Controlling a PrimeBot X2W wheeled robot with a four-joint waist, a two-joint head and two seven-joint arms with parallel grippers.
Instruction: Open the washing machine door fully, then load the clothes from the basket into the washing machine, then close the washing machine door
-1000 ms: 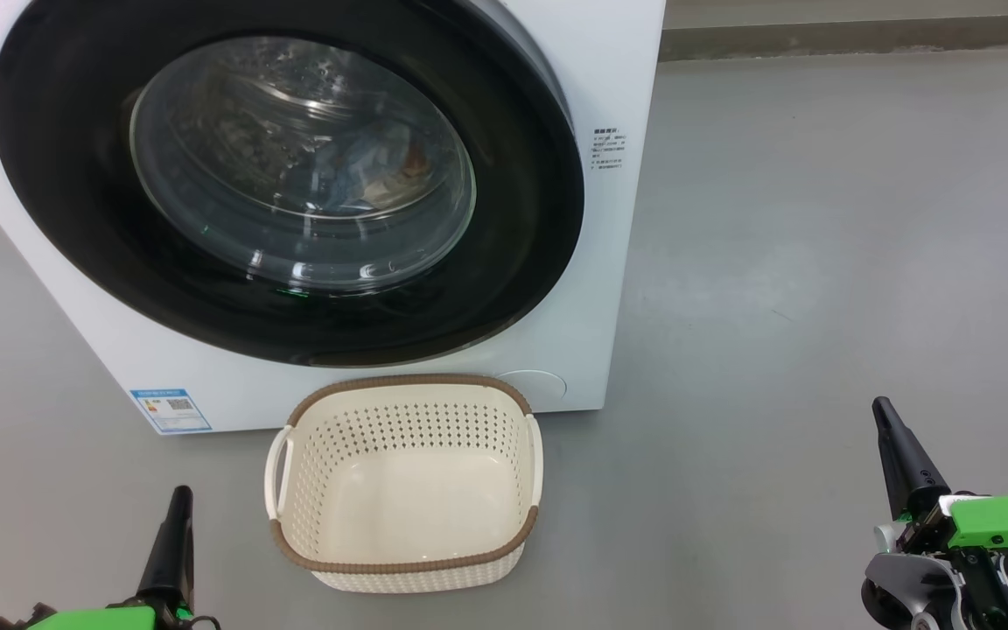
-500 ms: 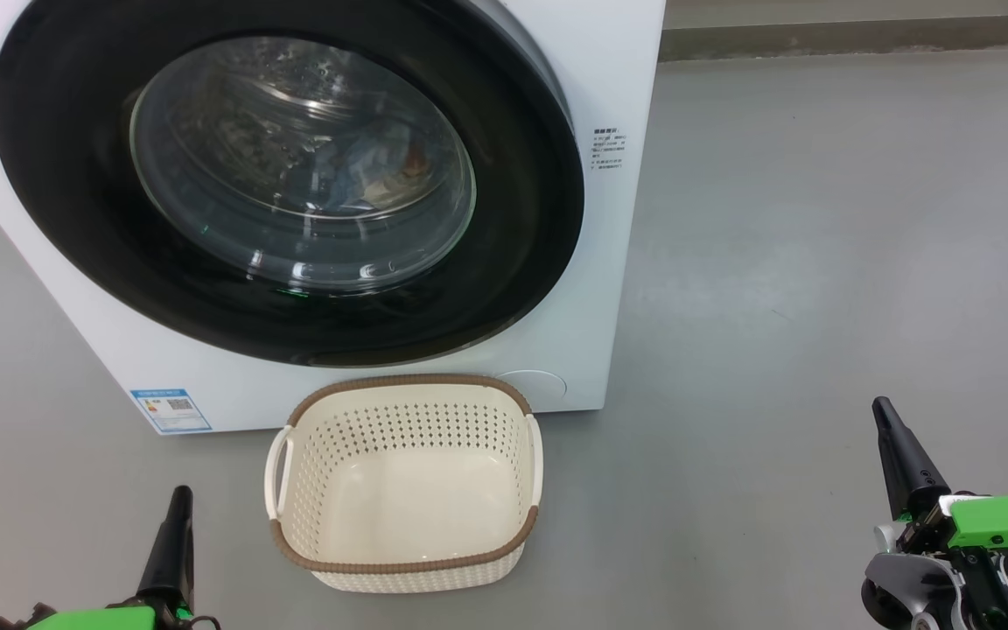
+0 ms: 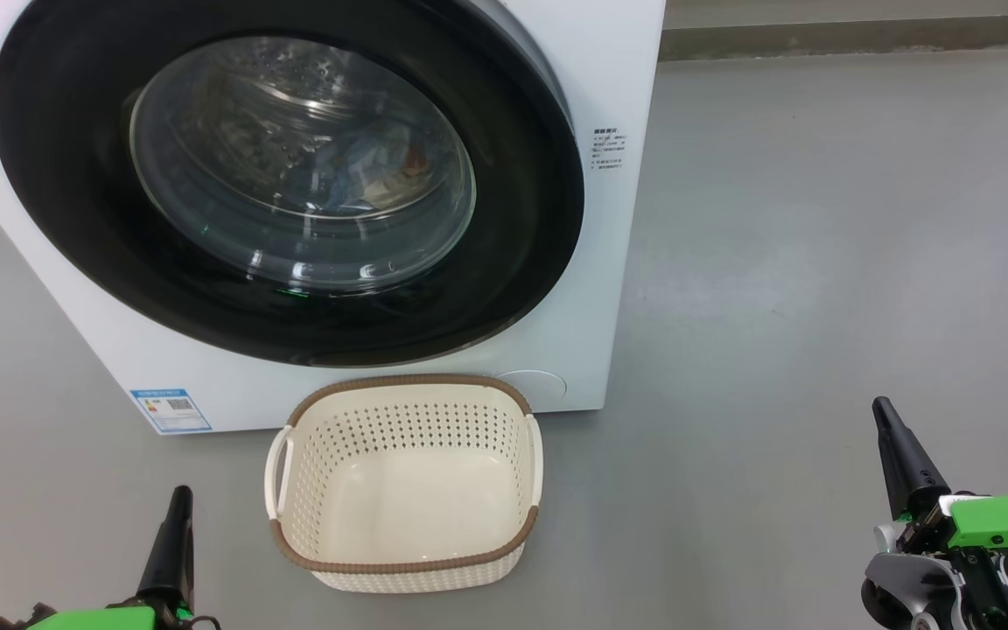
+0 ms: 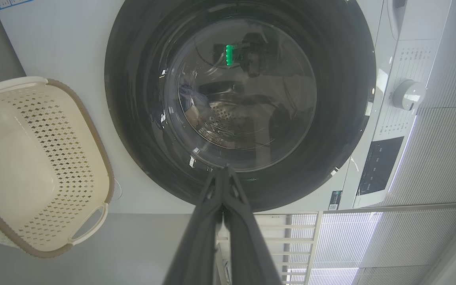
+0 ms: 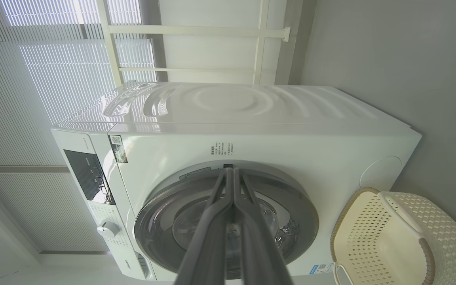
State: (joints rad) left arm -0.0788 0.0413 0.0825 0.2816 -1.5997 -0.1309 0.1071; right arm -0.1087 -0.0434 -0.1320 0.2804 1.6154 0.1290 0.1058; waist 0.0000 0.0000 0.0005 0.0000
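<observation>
Now the white front-loading washing machine (image 3: 618, 219) takes up most of the head view, and its round washing machine door (image 3: 521, 219) sits flush against the front as far as the views show. The cream perforated basket (image 3: 408, 382) stands on the grey floor just in front of the machine, below the door, with nothing in it. The clothes (image 3: 364, 175) show as blue and orange fabric through the glass porthole, inside the drum. The 2 claws hang low and well apart from everything: the left gripper (image 3: 178, 503) has its fingers pressed together on nothing, and so does the right gripper (image 3: 887, 420). By the look of it the task is at its end. The risk left is a door only pushed to and not latched, which could drift open again. An arm swung carelessly could also knock the light basket.
</observation>
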